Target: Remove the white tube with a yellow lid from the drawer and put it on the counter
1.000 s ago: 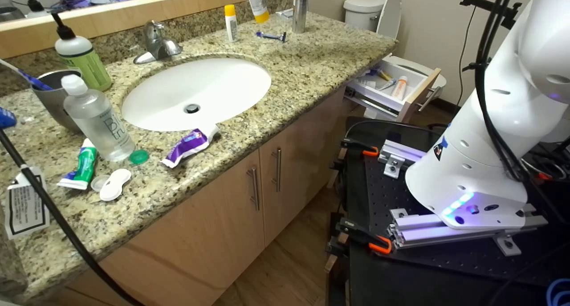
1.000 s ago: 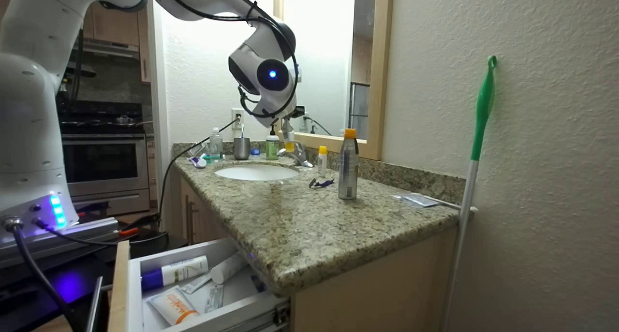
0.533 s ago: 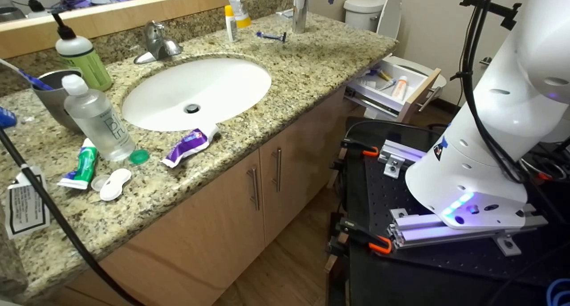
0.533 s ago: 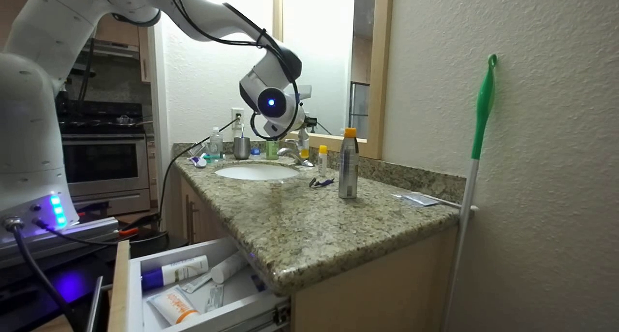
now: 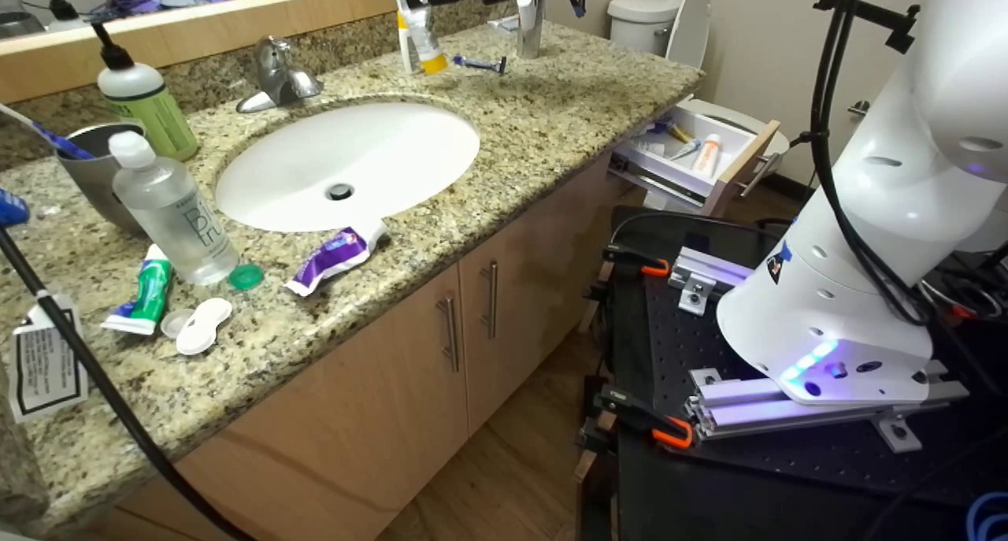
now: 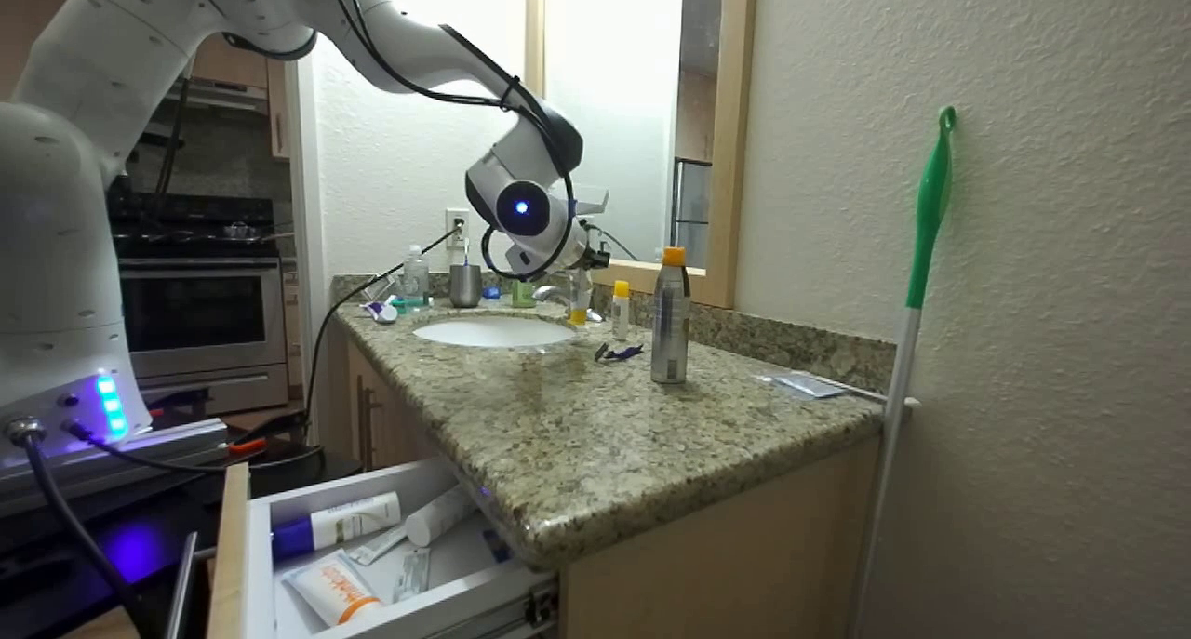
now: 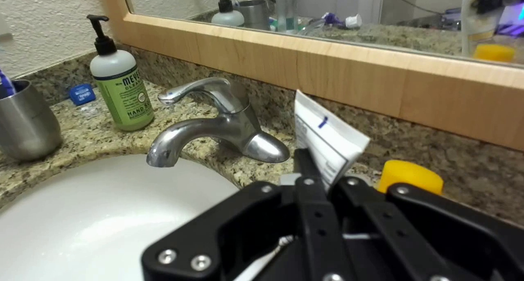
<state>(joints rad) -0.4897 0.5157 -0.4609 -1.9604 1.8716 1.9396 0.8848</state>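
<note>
My arm [image 6: 419,46] arched out over the counter [image 6: 577,453], my fingers [image 7: 306,163] pinching the white tube [image 7: 325,136], yellow cap [image 5: 433,64] downward.

Wrist view: the gripper [image 7: 323,170] hides the lower part of the white tube [image 7: 330,136]; the left edge crops the cup [image 7: 26,121]. In an exterior view, lower left, the bottom edge truncates the drawer [image 6: 233,546]; the counter [image 6: 577,444] conceals part of it.
</note>
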